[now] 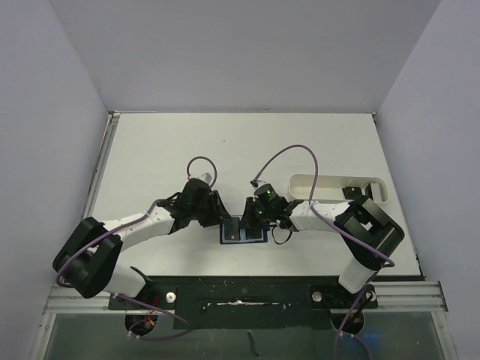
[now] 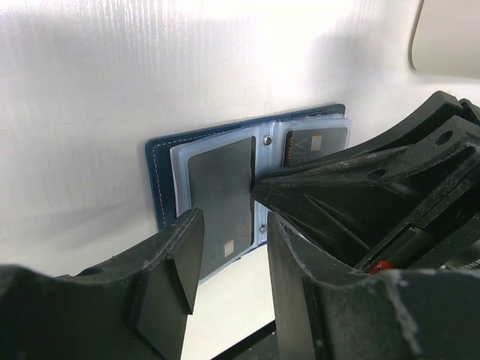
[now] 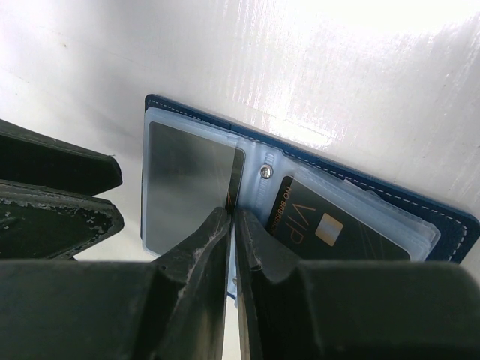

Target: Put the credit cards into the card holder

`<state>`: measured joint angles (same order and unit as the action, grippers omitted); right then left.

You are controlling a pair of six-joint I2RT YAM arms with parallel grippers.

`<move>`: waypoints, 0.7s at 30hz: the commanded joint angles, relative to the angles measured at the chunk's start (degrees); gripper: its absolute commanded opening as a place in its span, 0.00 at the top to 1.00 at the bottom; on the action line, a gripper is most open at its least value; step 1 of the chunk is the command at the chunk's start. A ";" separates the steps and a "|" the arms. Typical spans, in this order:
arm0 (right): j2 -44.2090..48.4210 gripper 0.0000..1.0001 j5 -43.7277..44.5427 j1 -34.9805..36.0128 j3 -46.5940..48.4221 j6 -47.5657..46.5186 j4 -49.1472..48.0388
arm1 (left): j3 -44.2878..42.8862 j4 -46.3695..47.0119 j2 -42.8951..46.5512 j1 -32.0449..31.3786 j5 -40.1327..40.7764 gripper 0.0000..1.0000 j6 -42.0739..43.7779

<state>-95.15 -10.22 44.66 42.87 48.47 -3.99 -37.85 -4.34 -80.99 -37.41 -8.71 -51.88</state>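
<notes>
The navy card holder (image 1: 244,234) lies open on the table between both arms. A dark grey credit card (image 3: 184,187) lies over its left pale-blue pocket (image 2: 178,176). My right gripper (image 3: 234,214) is shut on that card's right edge, near the spine. A black VIP credit card (image 3: 330,225) sits inside the right pocket. My left gripper (image 2: 232,251) is open by the holder's left end, with nothing between its fingers (image 2: 169,255). In the top view, the left gripper (image 1: 222,217) and right gripper (image 1: 255,217) stand close together over the holder.
A long white tray (image 1: 300,180) stands at the back right with two dark cards (image 1: 351,193) in it. Its rounded end shows in the left wrist view (image 2: 450,37). White walls enclose the table on three sides.
</notes>
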 commanded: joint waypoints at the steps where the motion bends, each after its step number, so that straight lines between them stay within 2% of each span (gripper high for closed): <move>1: -0.56 0.89 1.24 0.09 -0.86 -0.39 1.02 | -1.88 0.94 1.88 -0.18 0.91 0.62 0.45; 21: 0.33 0.89 1.53 0.11 -1.12 -0.13 1.27 | -0.04 4.53 -2.21 0.11 -0.71 0.61 -0.37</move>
<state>-95.15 -10.17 44.66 42.85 48.51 -4.01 -37.71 -3.03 -82.96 -37.41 -9.19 -52.07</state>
